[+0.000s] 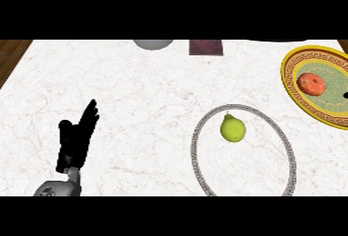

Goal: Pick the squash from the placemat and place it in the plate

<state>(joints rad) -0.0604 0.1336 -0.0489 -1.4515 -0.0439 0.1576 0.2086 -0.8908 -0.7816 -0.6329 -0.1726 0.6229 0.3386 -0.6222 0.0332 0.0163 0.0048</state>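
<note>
Inside the placemat [204, 120] rim, squash [232, 127] (untouched)

Left robot hand [77, 138] rests open, fingers up.

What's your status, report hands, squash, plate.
Left hand open, resting. Right hand barely in view. Yellow-green squash on round white placemat, untouched. Yellow-rimmed plate holds a red-orange fruit.
</note>
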